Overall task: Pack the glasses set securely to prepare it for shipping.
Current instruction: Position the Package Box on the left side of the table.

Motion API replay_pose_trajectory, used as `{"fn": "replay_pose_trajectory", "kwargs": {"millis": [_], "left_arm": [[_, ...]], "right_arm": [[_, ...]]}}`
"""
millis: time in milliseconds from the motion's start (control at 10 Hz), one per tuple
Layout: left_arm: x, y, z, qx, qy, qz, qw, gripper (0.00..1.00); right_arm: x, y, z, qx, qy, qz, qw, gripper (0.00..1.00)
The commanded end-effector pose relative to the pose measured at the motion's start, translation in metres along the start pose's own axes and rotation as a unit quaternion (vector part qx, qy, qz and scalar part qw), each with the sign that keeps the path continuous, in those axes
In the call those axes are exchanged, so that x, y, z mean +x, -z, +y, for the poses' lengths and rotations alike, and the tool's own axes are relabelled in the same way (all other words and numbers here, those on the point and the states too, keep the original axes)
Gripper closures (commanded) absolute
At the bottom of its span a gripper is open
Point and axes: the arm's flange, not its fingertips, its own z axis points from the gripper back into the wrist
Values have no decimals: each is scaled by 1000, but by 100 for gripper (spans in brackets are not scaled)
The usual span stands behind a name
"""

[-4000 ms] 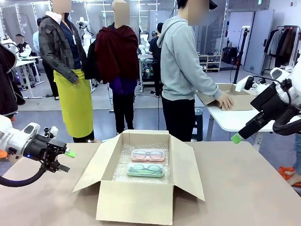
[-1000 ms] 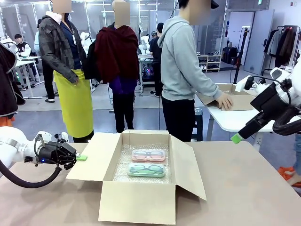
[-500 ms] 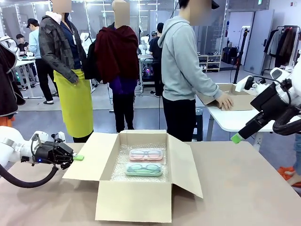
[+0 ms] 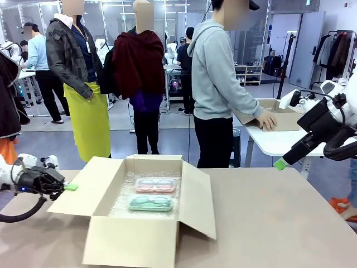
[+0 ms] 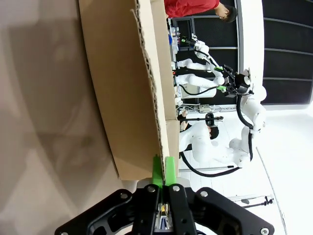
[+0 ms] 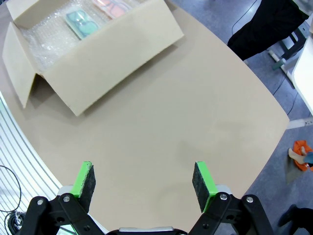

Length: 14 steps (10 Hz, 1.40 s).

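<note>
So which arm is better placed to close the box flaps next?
Probably the left: the left gripper is shut on the box's left flap, while the right gripper hangs open above the table, away from the box.

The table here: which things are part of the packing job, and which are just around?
Part of the job:
- pink glasses case
- mint-green glasses case
- cardboard box holding them on bubble wrap
- left gripper, shut on the box's left flap

Just around:
- right gripper, open above the table
- person at another box behind
</note>
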Motion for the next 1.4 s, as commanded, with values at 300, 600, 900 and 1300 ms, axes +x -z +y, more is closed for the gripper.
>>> {"fn": "replay_pose_trajectory", "kwargs": {"millis": [300, 600, 900, 1300], "left_arm": [[-22, -100, 6, -12, 34, -15, 999, 98], [-41, -157, 17, -12, 18, -26, 999, 98], [-56, -201, 16, -6, 19, -16, 1000, 98], [-78, -240, 12, 6, 8, -28, 1000, 98]], "right_arm": [[-1, 0, 2, 0, -1, 2, 1000, 0], [-1, 0, 2, 0, -1, 2, 1000, 0], [-1, 0, 2, 0, -1, 2, 1000, 0], [-1, 0, 2, 0, -1, 2, 1000, 0]]}}
